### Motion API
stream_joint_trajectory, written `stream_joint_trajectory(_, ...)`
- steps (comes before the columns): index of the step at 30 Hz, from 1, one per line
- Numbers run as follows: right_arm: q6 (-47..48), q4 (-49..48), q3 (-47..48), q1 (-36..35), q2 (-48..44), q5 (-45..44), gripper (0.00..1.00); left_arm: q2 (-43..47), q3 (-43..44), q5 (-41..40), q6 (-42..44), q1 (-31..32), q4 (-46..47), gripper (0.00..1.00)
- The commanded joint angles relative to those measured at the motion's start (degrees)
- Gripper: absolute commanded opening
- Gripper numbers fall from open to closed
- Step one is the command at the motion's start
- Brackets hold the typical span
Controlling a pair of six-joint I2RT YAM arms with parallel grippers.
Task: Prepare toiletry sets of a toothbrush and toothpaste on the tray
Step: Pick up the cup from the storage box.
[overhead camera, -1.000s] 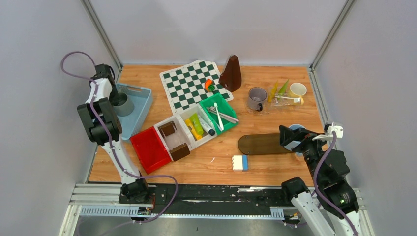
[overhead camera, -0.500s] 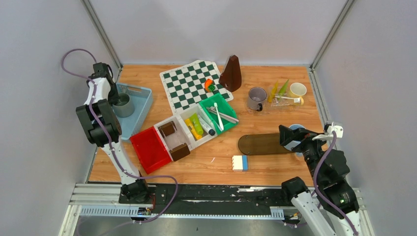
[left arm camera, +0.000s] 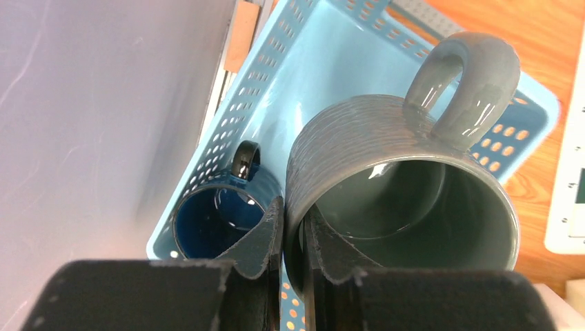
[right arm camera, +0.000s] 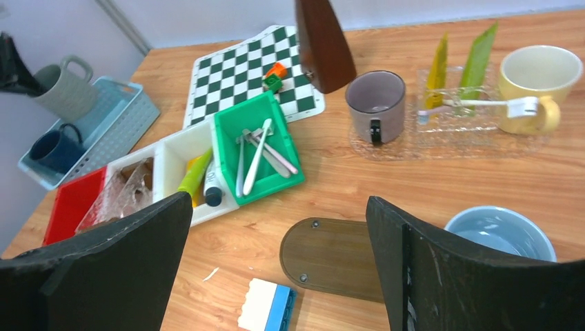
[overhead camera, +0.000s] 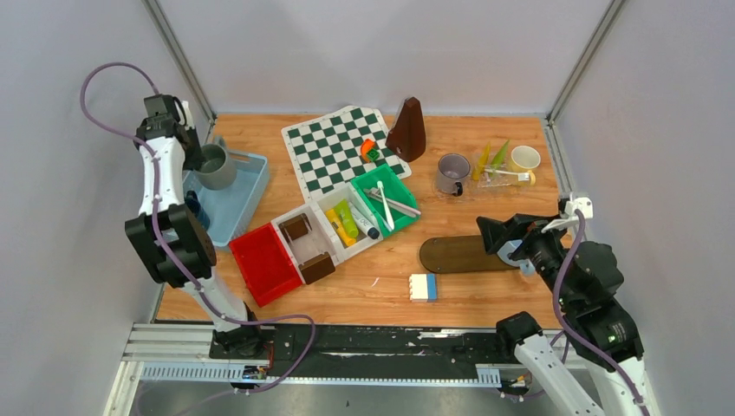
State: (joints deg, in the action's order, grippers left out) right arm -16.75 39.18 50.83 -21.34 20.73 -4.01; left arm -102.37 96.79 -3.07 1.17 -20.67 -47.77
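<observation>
Now left gripper (left arm camera: 292, 212), jaws pinching wall of ribbed grey ceramic mug (left arm camera: 386, 145), has raised it off pale-blue perforated basket (overhead camera: 244, 196); right gripper (right arm camera: 279, 203) jaws spread wide, moving – mug prob tray-bound next

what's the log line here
left gripper: shut on grey-green mug, over blue basket | right gripper: open, empty | dark blue mug: in basket
</observation>
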Motion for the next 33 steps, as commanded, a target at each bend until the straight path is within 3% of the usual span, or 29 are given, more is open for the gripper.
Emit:
stream_joint_trajectory(1, 4.9, -1.2, 2.8, -0.4, 1.5, 10.4, 1.0, 6.4, 1.5, 2.7, -0.5, 2.9, 1.0, 0.0)
stream_joint_trajectory(9, 7.2, -2.9, 9.8, -0.4, 12.2, 23.1, 0.93, 7.7, 6.7, 2.7, 3.5, 15.3, -4.6, 0.0)
stream_joint_trajectory(21, 11.8, -5.0, 16.7, -3.7, 25.2, 28.2, 0.91, 12.7, 8.2, 4.7, 8.6, 34.4, -6.6, 0.0)
stream_joint_trajectory(33, 25.5, -3.0, 22.9, -27.7, 35.2, 14.7, 0.9, 13.1, 6.9, 1.6, 10.5, 56.0, -8.0, 0.0)
